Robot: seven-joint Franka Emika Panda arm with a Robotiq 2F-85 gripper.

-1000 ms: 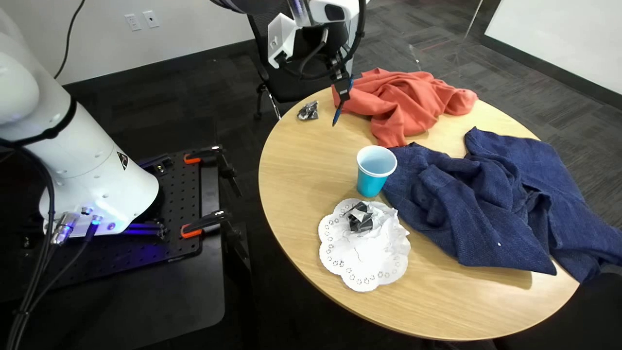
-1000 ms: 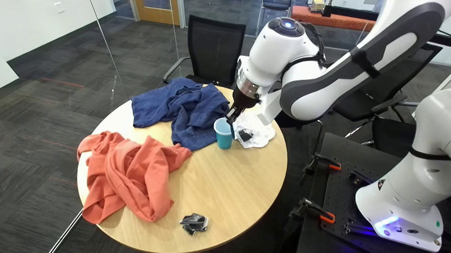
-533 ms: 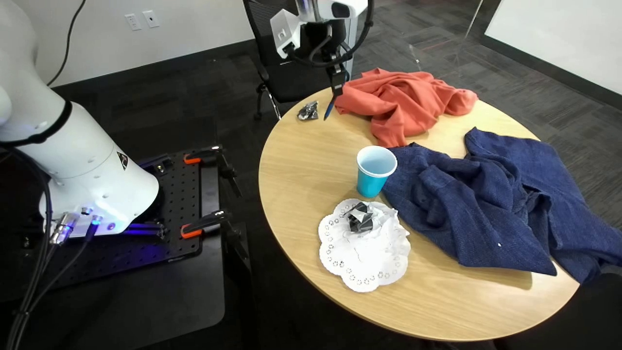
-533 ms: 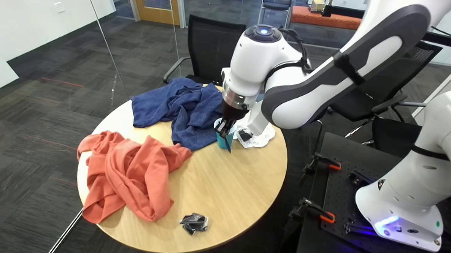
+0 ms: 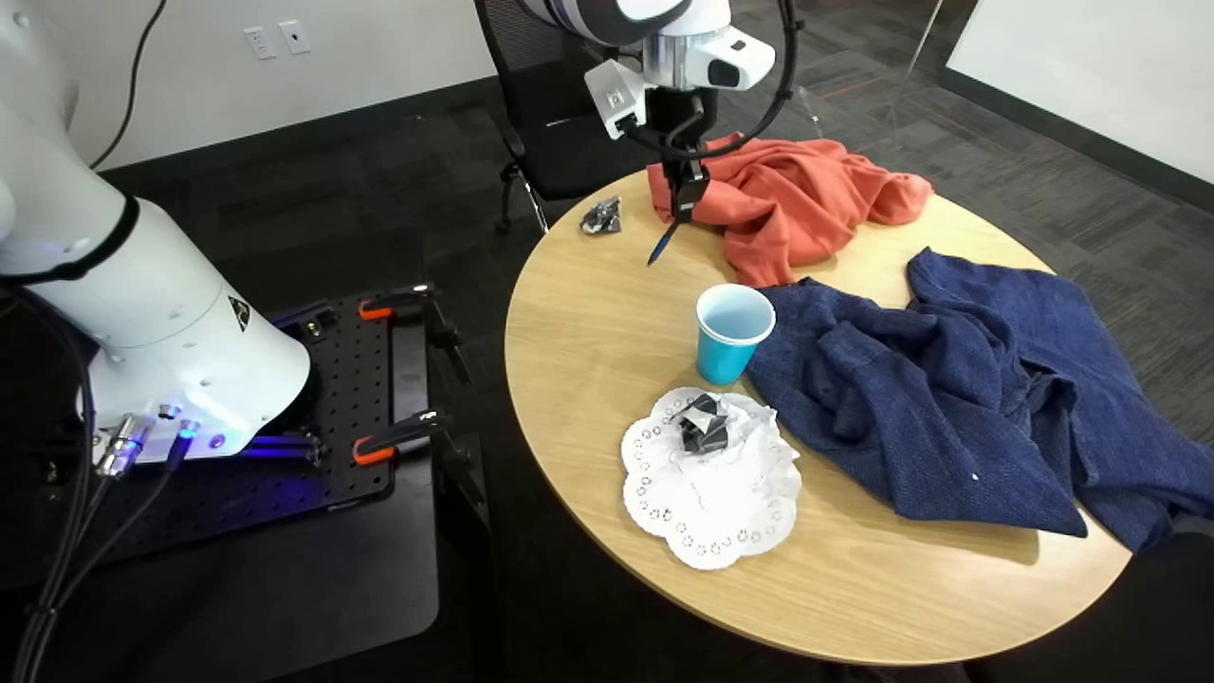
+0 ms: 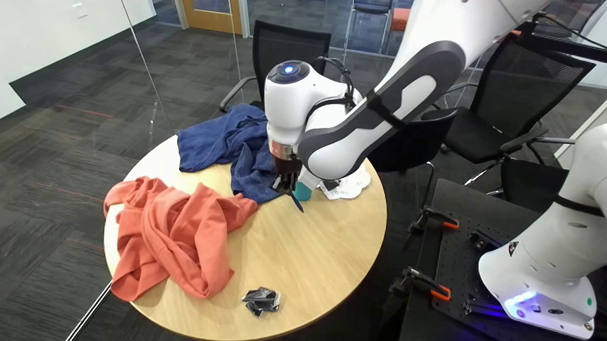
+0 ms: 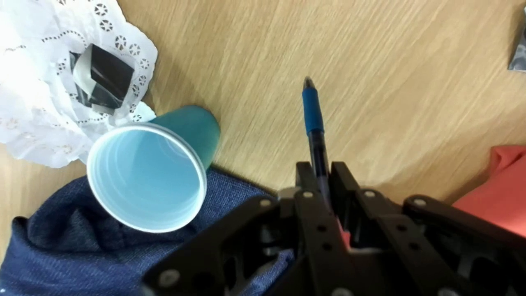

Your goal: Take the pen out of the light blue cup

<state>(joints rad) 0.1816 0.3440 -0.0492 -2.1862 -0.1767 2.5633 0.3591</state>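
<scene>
My gripper is shut on a pen with a blue grip. In the wrist view the pen sticks out past the fingertips, its tip over bare wood. In both exterior views the pen slants down from the gripper, apparently above the table. The light blue cup stands upright with no pen inside. In the wrist view the cup is left of the gripper. In an exterior view the cup is mostly hidden behind the arm.
A white doily with a crumpled black wrapper lies beside the cup. A navy cloth touches or nearly touches the cup. A red cloth and another crumpled wrapper lie on the round table.
The gripper, still shut on the pen, has come lower. In an exterior view it has shifted left and down, and the arm now covers most of the cup. The pen slants more.
</scene>
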